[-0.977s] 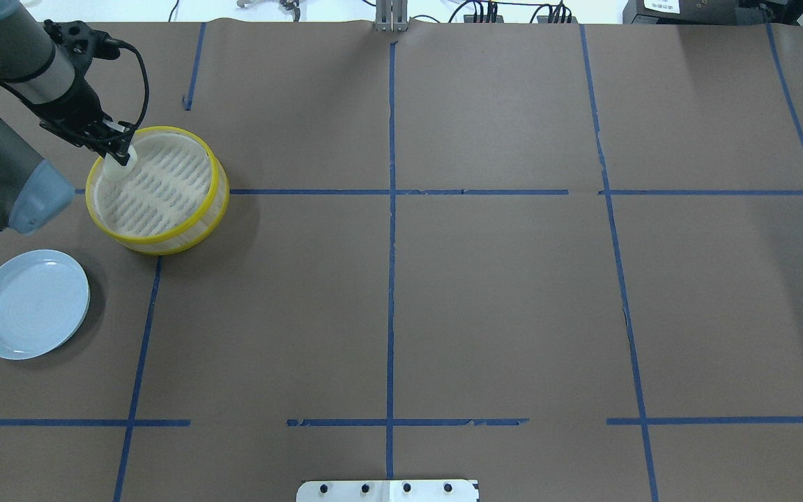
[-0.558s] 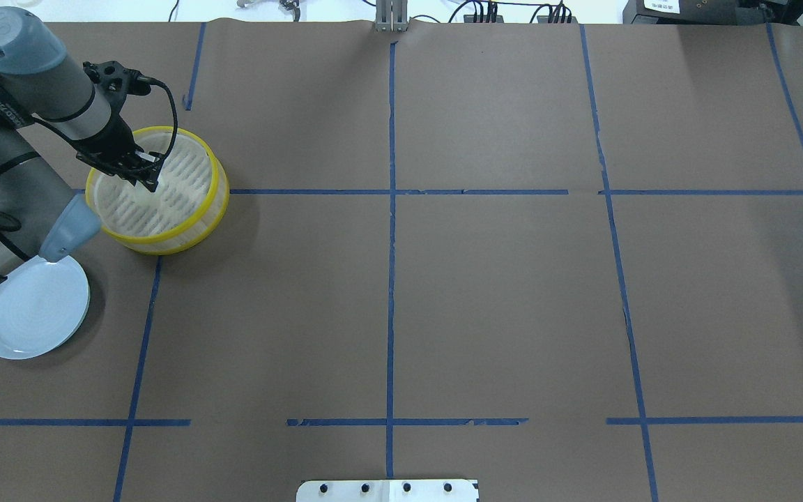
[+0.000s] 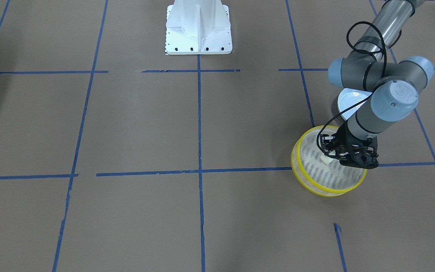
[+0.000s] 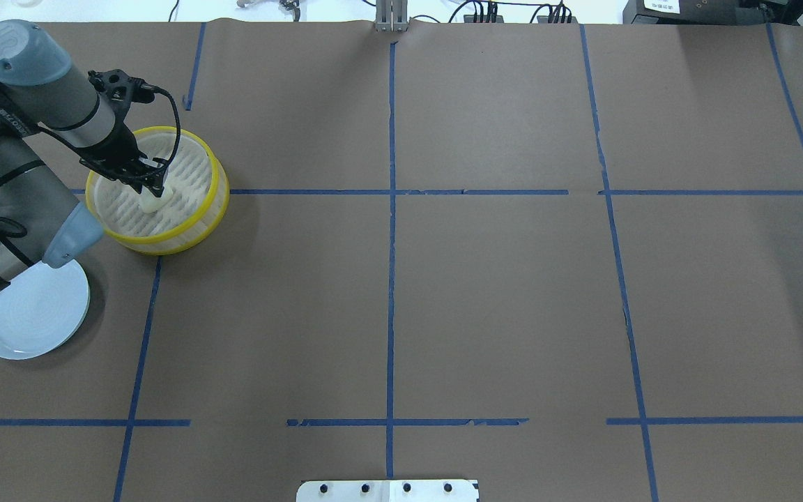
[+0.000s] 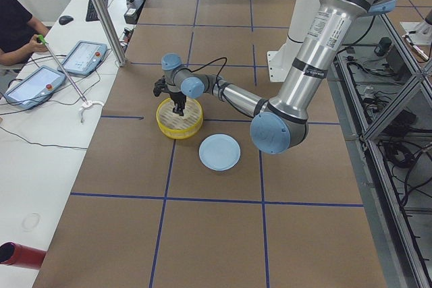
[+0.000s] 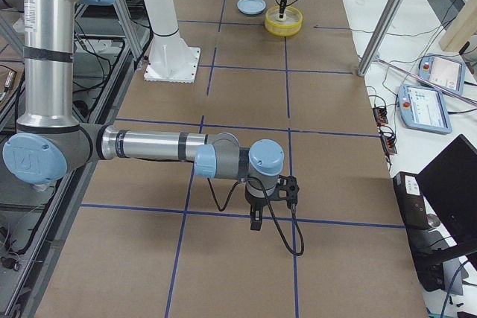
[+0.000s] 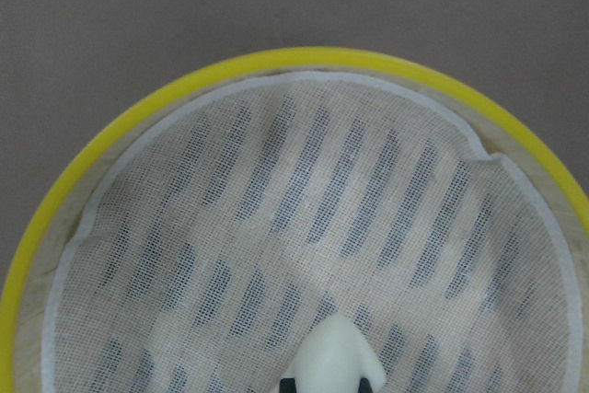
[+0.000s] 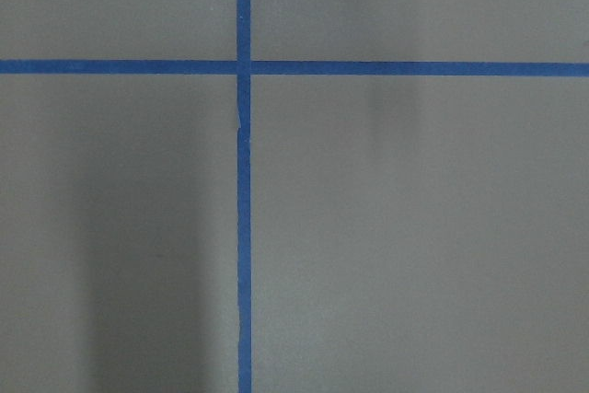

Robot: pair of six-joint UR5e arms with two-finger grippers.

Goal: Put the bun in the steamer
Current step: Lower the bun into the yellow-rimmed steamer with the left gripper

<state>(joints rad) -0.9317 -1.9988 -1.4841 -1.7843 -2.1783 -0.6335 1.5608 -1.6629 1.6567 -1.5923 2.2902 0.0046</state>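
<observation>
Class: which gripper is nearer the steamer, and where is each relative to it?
Left. The left gripper is inside the rim of the steamer, letting go of the bun; the right gripper hangs far off across the table.

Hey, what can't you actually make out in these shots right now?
1) Whether the left hand grips the bun: fingers cut off by the left wrist view's bottom edge, too small elsewhere.
2) Whether the bun touches the steamer floor: hidden overhead by the hand.
3) Right hand open or shut: side view only.
</observation>
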